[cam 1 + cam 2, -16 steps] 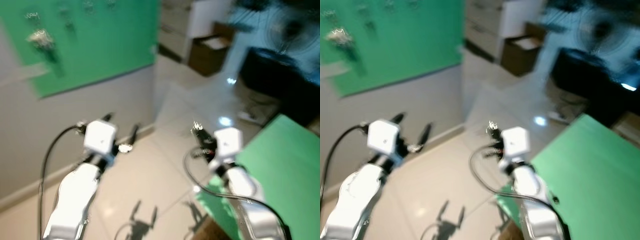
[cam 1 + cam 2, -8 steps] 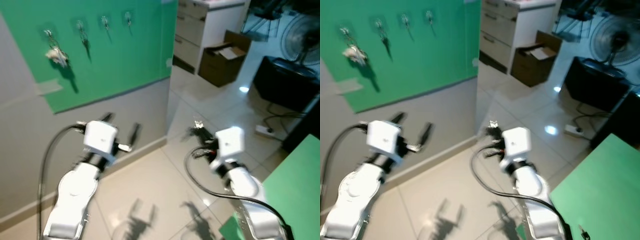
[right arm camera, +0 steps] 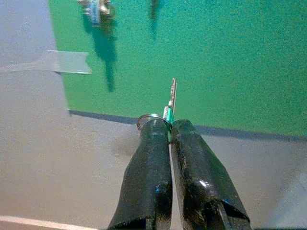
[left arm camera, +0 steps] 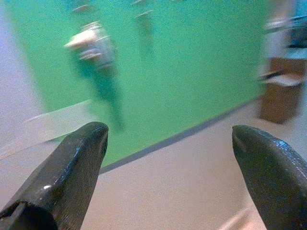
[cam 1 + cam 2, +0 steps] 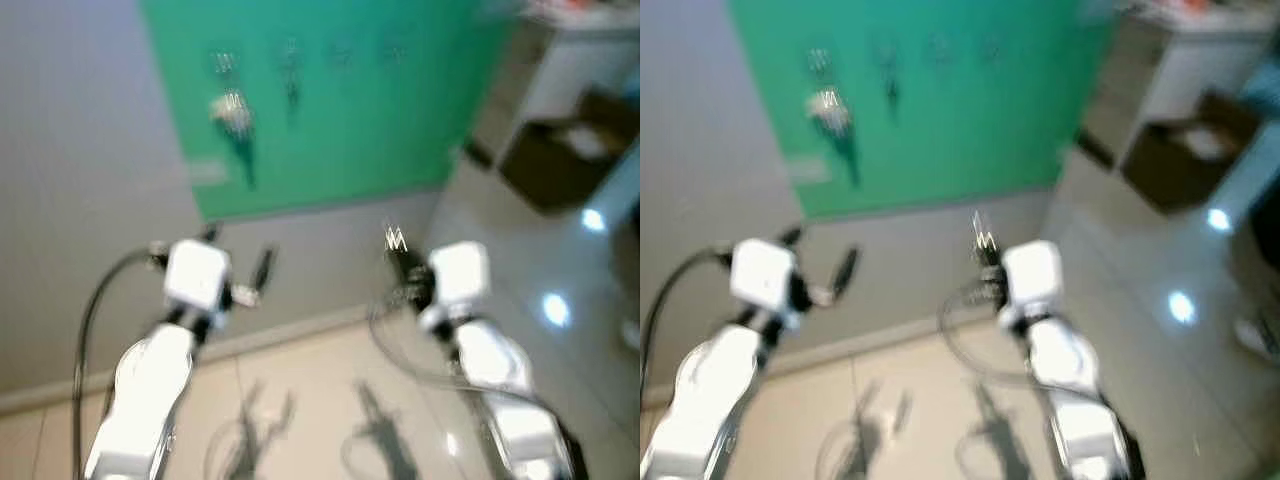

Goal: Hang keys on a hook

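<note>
In the blurred head views, both white arms reach toward a grey wall carrying a green board; the left pincer holds its two black fingers spread apart and grips nothing, while the right pincer is closed on the keys, which stick up just above its tips. Beyond and above both pincers, a row of hooks crosses the board, and a key bunch already hangs from the one nearest the left pincer. The left wrist view shows the wide-apart fingers facing that hanging bunch, and the right wrist view shows the fingers pressed together on a key ring and key blade, with the board straight ahead.
</note>
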### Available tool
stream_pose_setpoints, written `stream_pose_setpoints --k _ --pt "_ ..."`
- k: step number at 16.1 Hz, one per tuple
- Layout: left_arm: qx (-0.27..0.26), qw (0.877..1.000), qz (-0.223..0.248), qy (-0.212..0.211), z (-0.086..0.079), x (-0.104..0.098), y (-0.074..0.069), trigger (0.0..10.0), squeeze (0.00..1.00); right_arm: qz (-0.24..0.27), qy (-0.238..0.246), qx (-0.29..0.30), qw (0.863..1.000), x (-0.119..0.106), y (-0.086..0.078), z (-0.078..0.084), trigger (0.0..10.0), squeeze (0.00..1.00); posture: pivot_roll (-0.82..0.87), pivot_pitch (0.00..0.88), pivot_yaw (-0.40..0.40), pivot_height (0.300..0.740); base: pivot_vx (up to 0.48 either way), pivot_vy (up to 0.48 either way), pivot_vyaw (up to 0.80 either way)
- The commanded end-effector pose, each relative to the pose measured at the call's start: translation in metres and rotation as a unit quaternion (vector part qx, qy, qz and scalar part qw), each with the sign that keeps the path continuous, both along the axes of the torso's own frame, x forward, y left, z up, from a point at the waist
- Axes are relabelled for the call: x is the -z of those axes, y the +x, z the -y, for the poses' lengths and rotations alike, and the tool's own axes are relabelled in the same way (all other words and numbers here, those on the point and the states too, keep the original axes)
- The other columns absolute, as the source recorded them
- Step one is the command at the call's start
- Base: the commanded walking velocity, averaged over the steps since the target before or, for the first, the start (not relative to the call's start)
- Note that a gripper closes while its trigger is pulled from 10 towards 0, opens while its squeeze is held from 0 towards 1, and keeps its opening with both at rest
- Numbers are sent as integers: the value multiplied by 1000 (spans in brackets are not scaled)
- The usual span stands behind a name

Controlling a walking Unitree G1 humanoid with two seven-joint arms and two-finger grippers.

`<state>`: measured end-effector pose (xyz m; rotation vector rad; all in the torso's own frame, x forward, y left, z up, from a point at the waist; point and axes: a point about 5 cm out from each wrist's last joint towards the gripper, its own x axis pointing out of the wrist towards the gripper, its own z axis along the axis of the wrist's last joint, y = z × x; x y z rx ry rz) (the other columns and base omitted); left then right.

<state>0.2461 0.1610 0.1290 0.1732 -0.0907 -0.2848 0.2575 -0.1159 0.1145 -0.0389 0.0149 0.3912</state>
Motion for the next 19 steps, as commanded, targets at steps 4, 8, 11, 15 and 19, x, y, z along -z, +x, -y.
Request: stream_pose_setpoints --k 4,8,11,15,19 --pt "12 1000 10 0 9 -4 -2 10000 0 0 1 19 1000 2 3 15 10000 0 -8 0 -30 740 376 0 800" --pt "13 1000 7 -2 11 -3 -1 10000 0 -2 1 26 1000 5 0 20 10000 0 -14 0 -25 740 369 0 786" --pt "9 1000 1 -13 13 -1 0 10000 0 -7 18 46 999 7 -1 28 10000 0 -28 0 -20 740 0 0 0" --pt "4 1000 11 -11 15 -3 9 10000 0 11 -1 49 999 2 1 29 10000 0 -49 0 -8 740 0 0 0" --pt "9 1000 15 -10 19 -4 14 10000 0 22 1 52 998 -3 3 26 10000 0 -72 0 6 740 0 -337 394"
